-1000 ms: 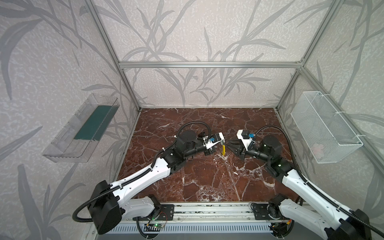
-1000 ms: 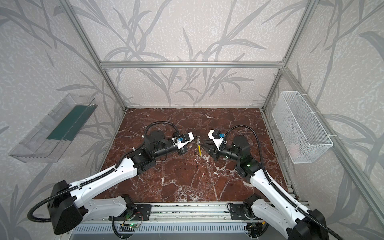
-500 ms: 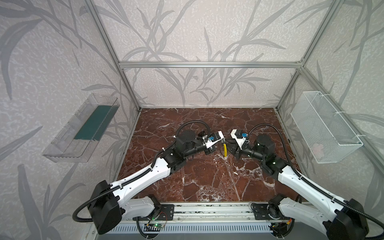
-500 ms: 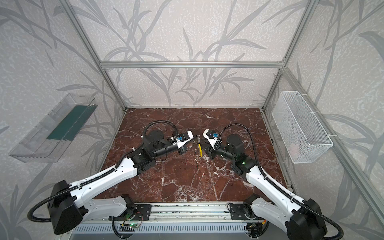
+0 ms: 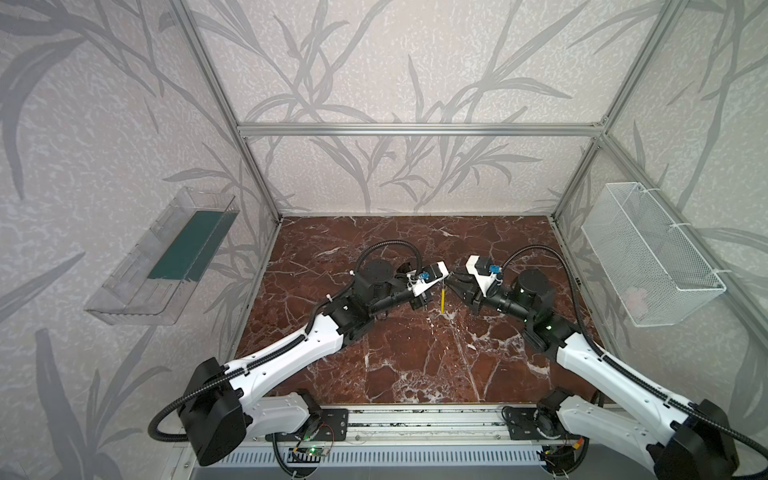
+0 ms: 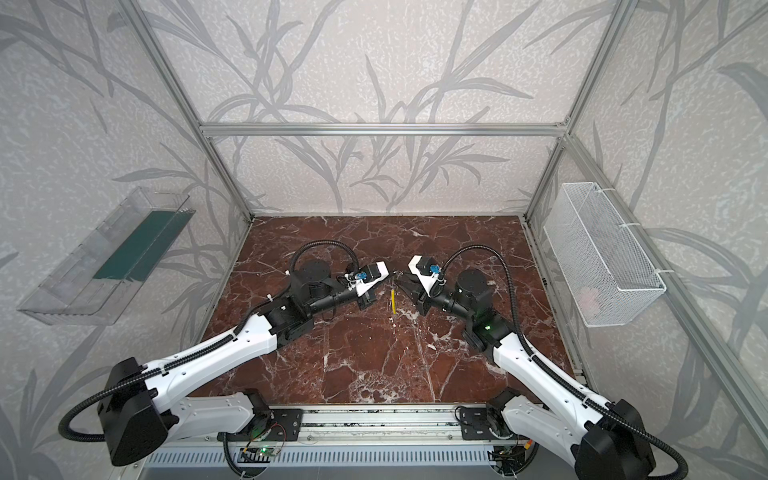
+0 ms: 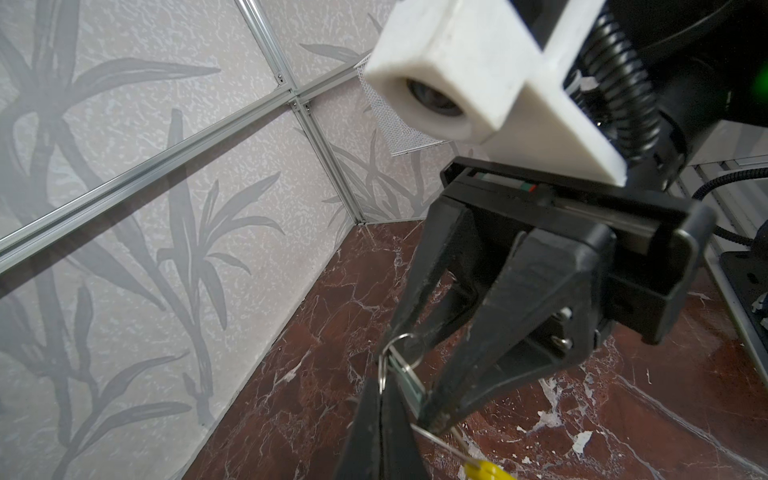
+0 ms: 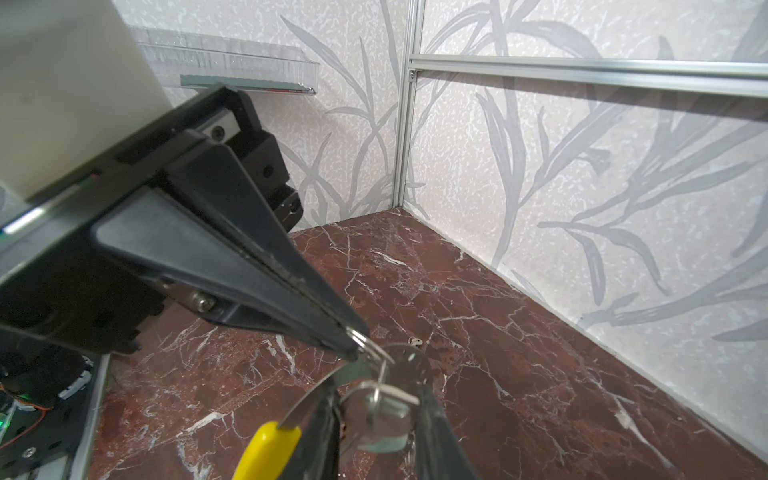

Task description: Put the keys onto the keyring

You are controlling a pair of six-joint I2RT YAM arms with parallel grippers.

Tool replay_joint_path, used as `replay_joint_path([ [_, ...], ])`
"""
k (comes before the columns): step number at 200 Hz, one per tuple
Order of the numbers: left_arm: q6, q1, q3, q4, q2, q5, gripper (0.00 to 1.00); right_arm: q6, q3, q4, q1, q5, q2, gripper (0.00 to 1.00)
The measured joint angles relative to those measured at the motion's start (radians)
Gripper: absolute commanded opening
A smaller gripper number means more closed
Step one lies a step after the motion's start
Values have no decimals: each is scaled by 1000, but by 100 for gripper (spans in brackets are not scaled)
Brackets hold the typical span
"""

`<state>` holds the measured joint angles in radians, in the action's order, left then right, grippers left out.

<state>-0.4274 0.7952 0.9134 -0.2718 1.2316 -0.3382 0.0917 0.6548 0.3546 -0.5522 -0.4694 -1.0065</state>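
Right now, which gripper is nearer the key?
Right. The key hangs between the open fingers of the right gripper. The left gripper is shut on the keyring close beside the key.

Both arms reached inward above the surface's middle, tips nearly meeting. The left tool (image 8: 353, 347) was clamped tight; the right tool (image 7: 409, 374) stood partly parted.

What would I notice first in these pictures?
Two robot arms meet nose to nose over the middle of the red marble floor. Between them dangles the keyring with its bright yellow sleeve, pinched by the left gripper; a silver key sits between the fingers of the right gripper.
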Motion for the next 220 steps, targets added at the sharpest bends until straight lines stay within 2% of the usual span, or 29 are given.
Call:
replay_joint_path([
  [51, 14, 0, 0, -3, 0, -5, 0, 7, -21, 4, 5, -3, 1, 13],
  [92, 39, -6, 0, -6, 0, -40, 0, 14, -21, -7, 31, -40, 0, 12],
  [150, 105, -19, -31, -51, -7, -103, 0, 17, -18, 0, 50, -179, -50, 12],
  [173, 132, -26, -48, -65, -7, -126, 0, 18, -7, 1, 50, -234, -83, 16],
  [189, 146, -27, -56, -87, -7, -138, 0, 20, 1, 0, 51, -258, -89, 23],
  [220, 176, -40, -74, -140, -7, -168, 0, 79, -6, -32, 63, -232, -37, 34],
])
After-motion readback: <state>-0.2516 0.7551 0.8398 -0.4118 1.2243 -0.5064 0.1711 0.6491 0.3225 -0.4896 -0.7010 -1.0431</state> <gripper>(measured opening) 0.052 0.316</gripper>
